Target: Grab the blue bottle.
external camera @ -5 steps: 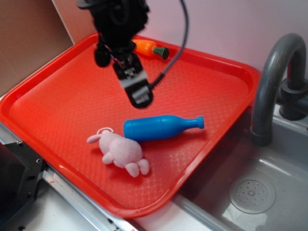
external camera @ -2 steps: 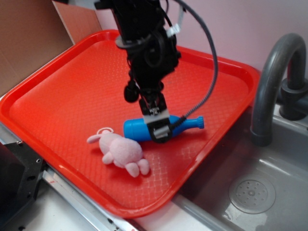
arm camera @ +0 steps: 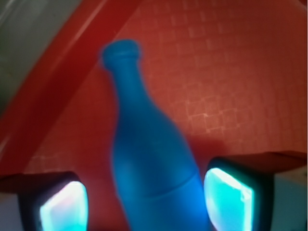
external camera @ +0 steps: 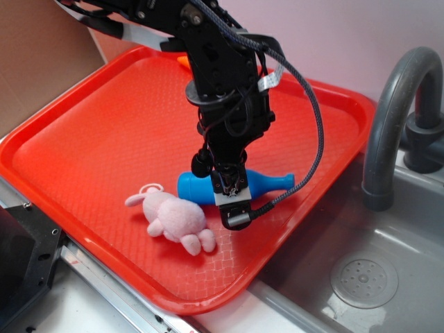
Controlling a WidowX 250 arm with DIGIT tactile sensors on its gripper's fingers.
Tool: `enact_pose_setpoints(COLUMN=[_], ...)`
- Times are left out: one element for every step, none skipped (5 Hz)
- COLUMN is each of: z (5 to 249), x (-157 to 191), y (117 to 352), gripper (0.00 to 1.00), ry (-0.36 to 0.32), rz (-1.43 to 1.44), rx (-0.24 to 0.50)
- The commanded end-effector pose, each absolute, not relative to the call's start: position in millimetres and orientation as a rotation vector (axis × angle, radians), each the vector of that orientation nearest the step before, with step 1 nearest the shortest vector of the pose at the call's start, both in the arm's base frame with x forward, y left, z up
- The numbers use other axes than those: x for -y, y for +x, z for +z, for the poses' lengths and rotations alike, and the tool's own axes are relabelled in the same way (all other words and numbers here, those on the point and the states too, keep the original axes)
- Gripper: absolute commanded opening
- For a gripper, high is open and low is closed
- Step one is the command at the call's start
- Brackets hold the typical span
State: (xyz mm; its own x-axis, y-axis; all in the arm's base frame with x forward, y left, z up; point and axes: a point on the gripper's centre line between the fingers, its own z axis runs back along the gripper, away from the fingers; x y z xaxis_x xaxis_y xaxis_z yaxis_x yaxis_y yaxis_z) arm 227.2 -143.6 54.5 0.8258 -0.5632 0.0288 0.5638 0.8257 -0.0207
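Note:
The blue bottle (external camera: 196, 187) lies on its side on the red tray (external camera: 104, 139), cap pointing right. In the wrist view the blue bottle (arm camera: 149, 154) runs up the middle, its cap at the top. My gripper (external camera: 225, 194) is lowered straight over the bottle's body. In the wrist view my gripper (arm camera: 147, 202) is open, one finger on each side of the bottle, with a small gap to each side. The pink plush bunny (external camera: 173, 218) lies just left of and in front of the bottle.
An orange toy (external camera: 183, 61) peeks out behind the arm at the tray's far edge. A grey sink (external camera: 361, 270) with a curved faucet (external camera: 392, 118) lies to the right. A brown cardboard wall (external camera: 35, 55) stands at the left.
My gripper has come from the tray's far side toward the front and down, and now straddles the bottle's body. The bottle and bunny have not moved.

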Motion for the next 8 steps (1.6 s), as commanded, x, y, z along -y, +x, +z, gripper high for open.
enact_pose_setpoints(z=[40.9,36.7,38.5,75.7,125.6,165.2,195.5,213.3], x=[144.1,144.4,142.2,128.7,103.2,72.9,48.6,32.0], y=[222.1,221.1,221.8,234.3,253.7,265.4,260.4,240.0], gripper=[1.00,0.00,0.00,0.00,0.00,0.00,0.00,0.00], ry=[0.020,0.029,0.038,0.059,0.036,0.029,0.077,0.056], rz=[-0.596,-0.598,-0.580,-0.480,-0.338,-0.197,-0.001,0.252], rx=[0.001,-0.001,0.003,0.075,0.136,0.183,0.176,0.190])
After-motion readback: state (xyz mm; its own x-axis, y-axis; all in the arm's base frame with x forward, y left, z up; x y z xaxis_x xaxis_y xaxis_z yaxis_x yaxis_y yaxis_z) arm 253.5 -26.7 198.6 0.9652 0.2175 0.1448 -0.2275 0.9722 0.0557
